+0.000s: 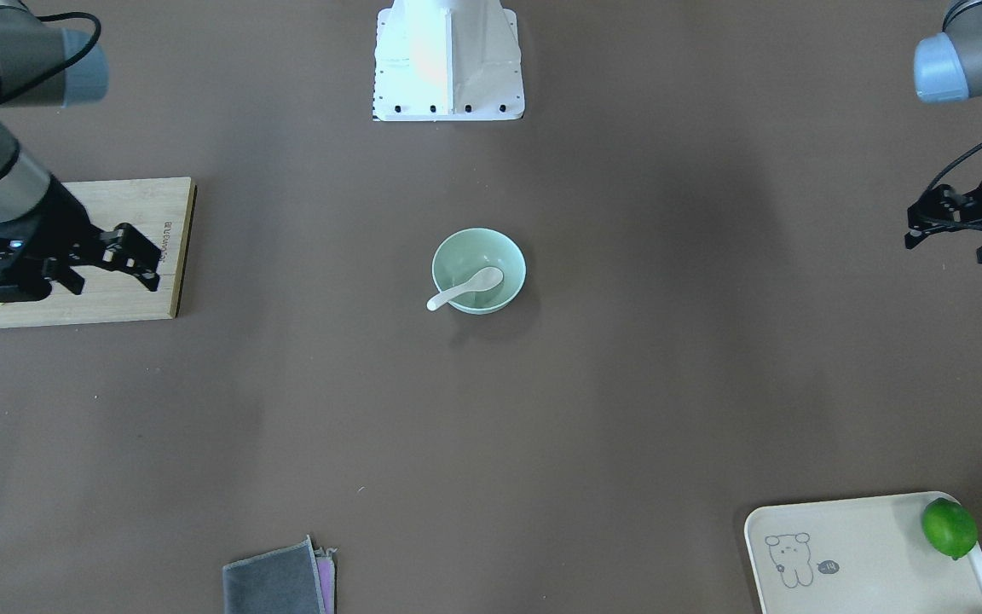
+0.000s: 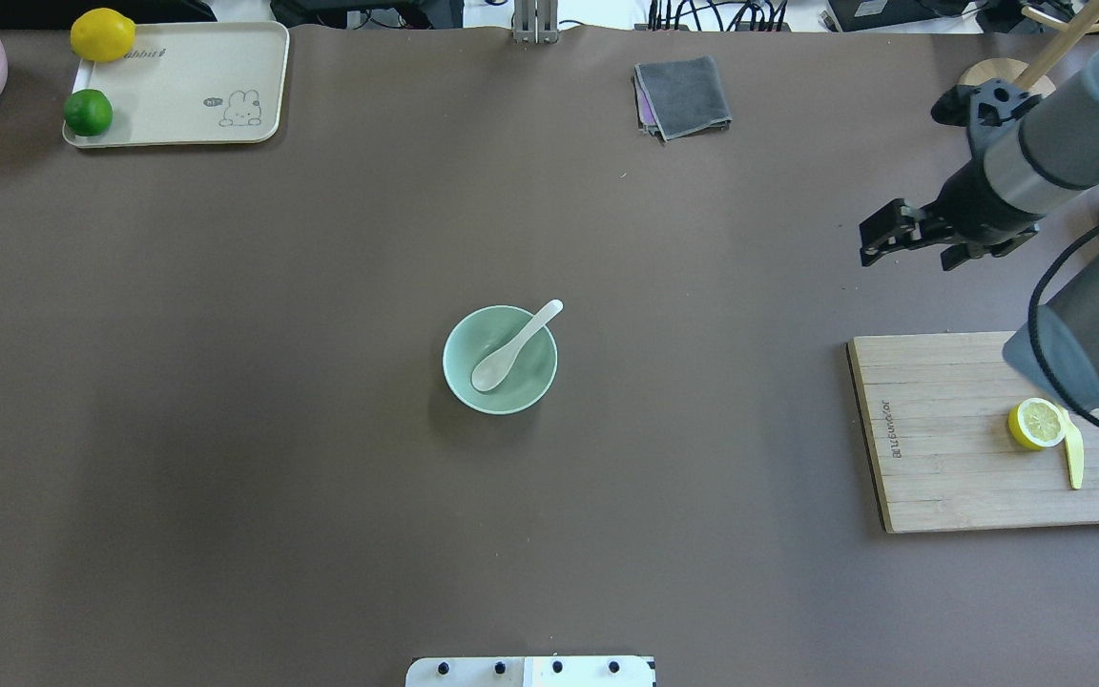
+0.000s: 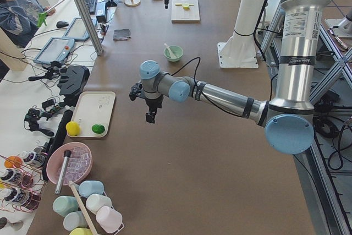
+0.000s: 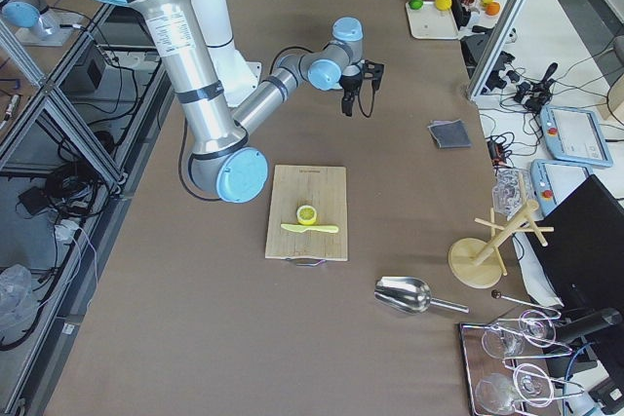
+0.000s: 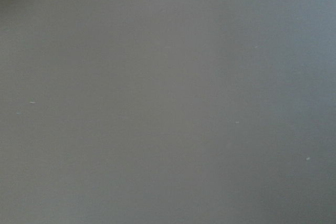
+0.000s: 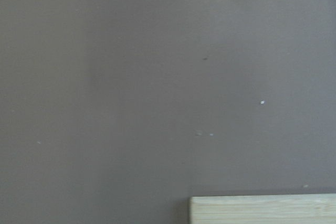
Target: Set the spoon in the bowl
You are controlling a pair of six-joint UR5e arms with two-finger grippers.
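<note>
One spoon [image 2: 516, 343] lies in the one bowl [image 2: 466, 345] at the middle of the counter. Its scoop is down inside, and its handle leans on the rim and pokes out toward the far edge.

My right gripper [image 1: 112, 273] hangs with its fingers spread and empty over the far end of the single cutting board [image 2: 950, 448] at my right edge. My left gripper [image 1: 951, 243] is spread and empty too, near my left edge.

The board carries one lemon half [image 2: 1036, 423] and one yellow-green knife [image 2: 1074, 458]. Its printed mark is too small to read.

One tray [image 2: 177, 86] sits in the far left corner with a rabbit drawing and lettering that shows "abbit". It holds one lime [image 2: 88, 112] and one whole lemon [image 2: 102, 34].

One folded grey cloth [image 2: 683, 95] lies by the far edge.
</note>
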